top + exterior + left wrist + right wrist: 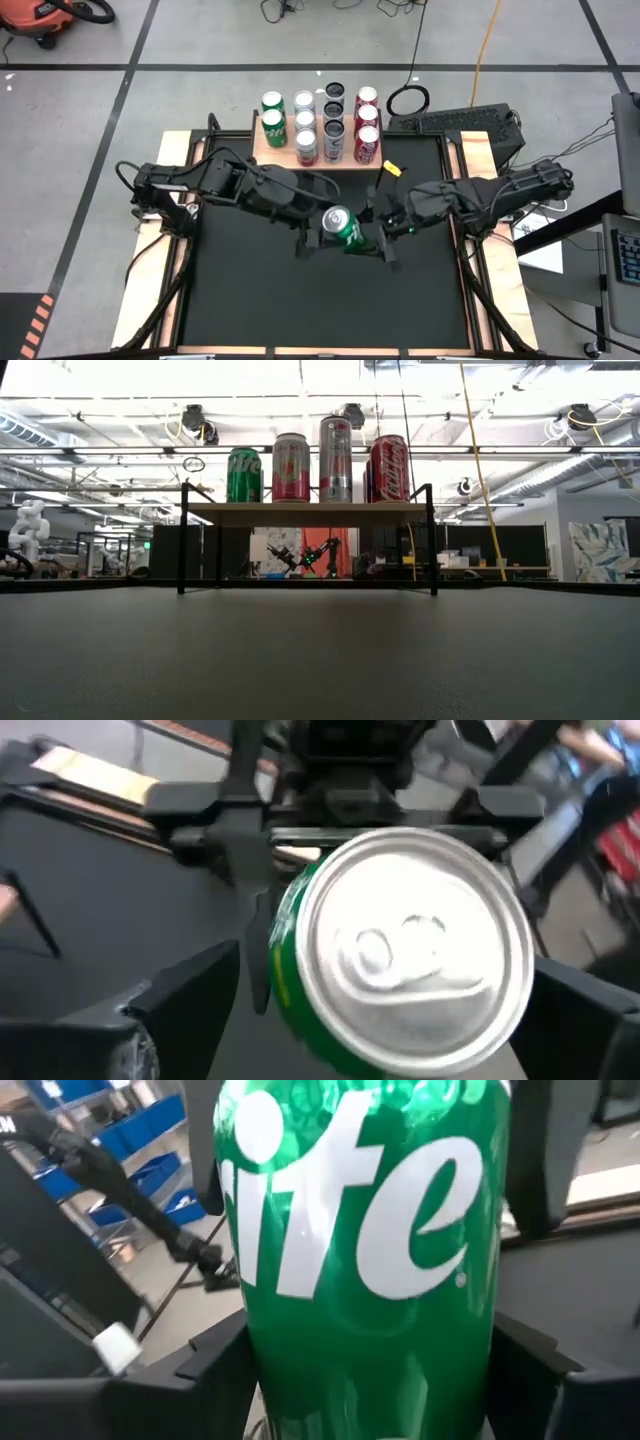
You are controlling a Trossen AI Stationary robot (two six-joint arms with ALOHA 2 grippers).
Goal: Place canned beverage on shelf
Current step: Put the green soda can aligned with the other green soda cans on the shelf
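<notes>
High view shows a mid-worktop handover: right gripper (383,240) grasps the green can (343,228), left gripper (318,236) released, shelf (262,152) placement next.

Cans (320,122) are crowding most of the shelf (258,152), leaving bare plank only at its left front corner (beside the green pair). In front of the shelf, both arms and a green can (345,229) are blocking mid-table.

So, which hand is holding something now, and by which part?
The right hand holds the green can by its side wall, above the table. The left hand stands open around the can's top end and does not grip it.
</notes>
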